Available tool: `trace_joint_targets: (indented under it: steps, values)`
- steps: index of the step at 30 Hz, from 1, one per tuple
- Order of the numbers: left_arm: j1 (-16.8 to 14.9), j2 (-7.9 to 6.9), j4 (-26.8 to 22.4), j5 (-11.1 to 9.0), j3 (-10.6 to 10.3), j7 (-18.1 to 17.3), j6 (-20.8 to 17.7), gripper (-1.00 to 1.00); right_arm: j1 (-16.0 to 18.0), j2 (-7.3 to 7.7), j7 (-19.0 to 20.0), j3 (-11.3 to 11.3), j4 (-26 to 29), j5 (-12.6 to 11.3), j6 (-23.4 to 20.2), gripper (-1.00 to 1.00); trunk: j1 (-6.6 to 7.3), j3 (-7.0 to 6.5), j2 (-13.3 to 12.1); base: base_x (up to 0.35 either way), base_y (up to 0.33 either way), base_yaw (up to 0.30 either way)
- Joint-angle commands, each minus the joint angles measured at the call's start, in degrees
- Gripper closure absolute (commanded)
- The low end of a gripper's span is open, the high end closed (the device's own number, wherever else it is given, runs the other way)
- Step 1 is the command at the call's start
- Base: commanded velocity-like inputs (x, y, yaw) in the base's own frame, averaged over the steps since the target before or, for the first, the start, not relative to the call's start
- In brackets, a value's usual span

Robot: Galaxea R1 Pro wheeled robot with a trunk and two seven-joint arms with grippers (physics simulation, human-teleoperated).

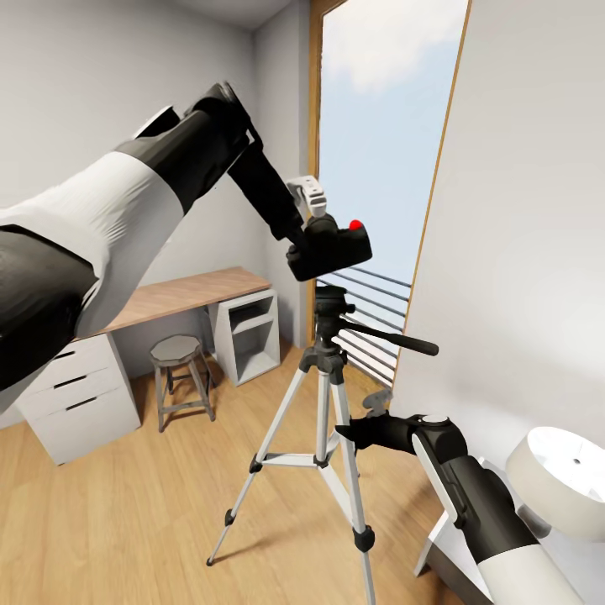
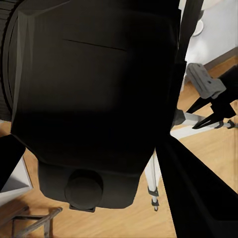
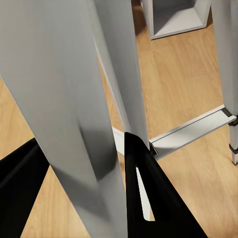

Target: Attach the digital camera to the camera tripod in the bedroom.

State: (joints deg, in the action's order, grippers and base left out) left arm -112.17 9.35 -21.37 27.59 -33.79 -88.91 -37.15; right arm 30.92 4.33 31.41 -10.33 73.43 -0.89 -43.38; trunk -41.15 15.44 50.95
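My left gripper (image 1: 304,238) is shut on the digital camera (image 1: 329,249), a black body with a red round button on top. The camera hangs just above the black head (image 1: 331,302) of the camera tripod (image 1: 323,395), with a narrow gap between them. The pan handle (image 1: 395,339) sticks out to the right. In the left wrist view the camera (image 2: 94,89) blocks most of the picture. Lower down, my right gripper (image 1: 348,434) is closed around a silver tripod leg (image 3: 74,124), which runs between its black fingers (image 3: 148,193).
A wood-topped desk (image 1: 189,292) with white drawers (image 1: 76,395) and an open white cabinet (image 1: 252,332) lines the back wall. A grey round stool (image 1: 178,353) stands before it. The tall window (image 1: 378,151) is behind the tripod. A white round object (image 1: 563,479) sits at lower right.
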Motion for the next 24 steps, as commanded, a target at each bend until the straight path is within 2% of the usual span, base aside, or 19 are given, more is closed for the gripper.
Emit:
trace_joint_targets:
  steps: [1, 11, 24]
  values:
    - [-0.1, 0.04, 0.2, 0.4, 0.0, -0.5, -0.6, 1.00, 0.0, 0.06, 0.1, 0.0, -0.1, 1.4, -0.2, 1.00, -0.01, 0.09, 0.0, 0.000, 0.000, 0.000]
    - [-0.1, 0.31, 2.8, 0.5, -0.3, -0.4, -0.6, 1.00, 0.0, 0.15, 0.1, 0.0, -0.1, 1.4, -0.2, 1.00, -0.01, 0.09, 0.0, 0.000, 0.000, 0.000]
    - [-0.1, 0.56, 3.9, 0.6, -0.3, -0.5, -0.7, 1.00, 0.0, 0.15, 0.1, 0.0, -0.1, 1.5, -0.2, 1.00, -0.01, 0.09, 0.0, 0.000, 0.000, 0.000]
